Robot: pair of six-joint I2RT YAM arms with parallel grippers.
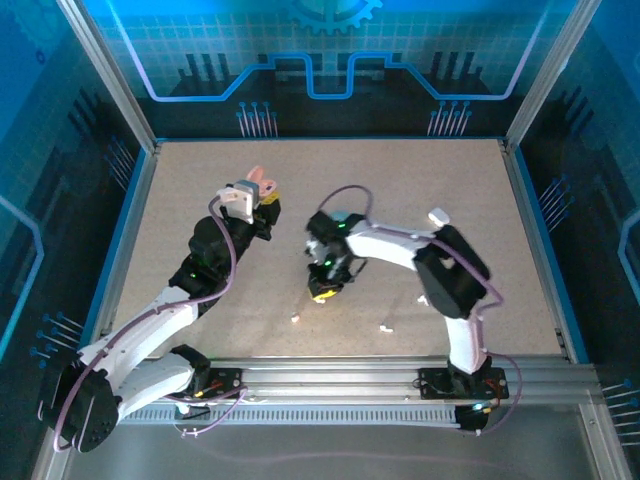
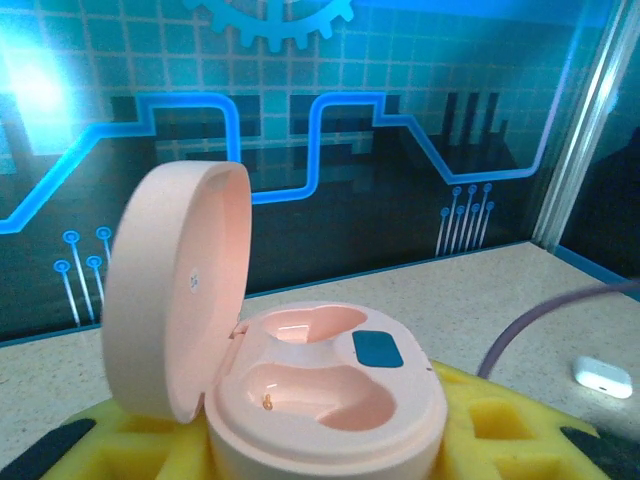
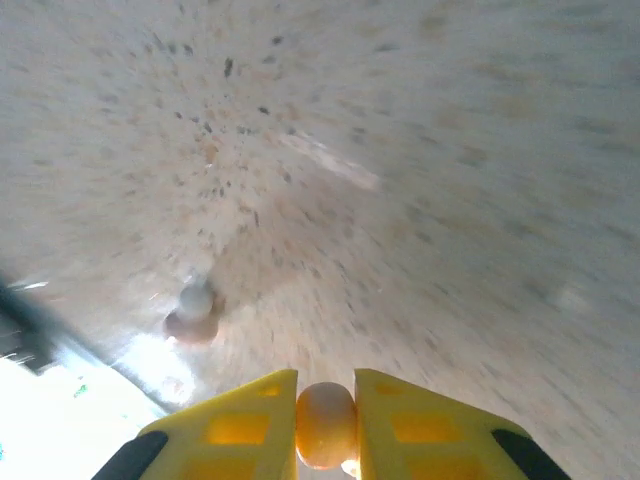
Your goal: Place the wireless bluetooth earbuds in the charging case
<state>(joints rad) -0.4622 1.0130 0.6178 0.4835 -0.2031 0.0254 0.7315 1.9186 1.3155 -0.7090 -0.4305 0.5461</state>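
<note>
The pink charging case (image 2: 330, 400) stands with its lid (image 2: 175, 300) swung up, and both of its wells are empty. My left gripper (image 1: 262, 203) is shut on the case's base, with yellow fingers (image 2: 500, 425) on either side, and holds it above the middle-left of the table. My right gripper (image 3: 326, 388) is shut on a small rounded pinkish earbud (image 3: 326, 425), just above the table surface near the middle (image 1: 322, 290). A second earbud (image 3: 195, 300), whitish, lies on the table ahead and to its left. In the top view, three loose earbuds (image 1: 295, 318) (image 1: 386, 327) lie toward the front edge.
A white closed case (image 1: 438, 215) lies on the table to the right; in the left wrist view this white case (image 2: 603, 376) shows at far right. A metal rail (image 1: 330, 375) runs along the table's front edge. Blue walls enclose the table.
</note>
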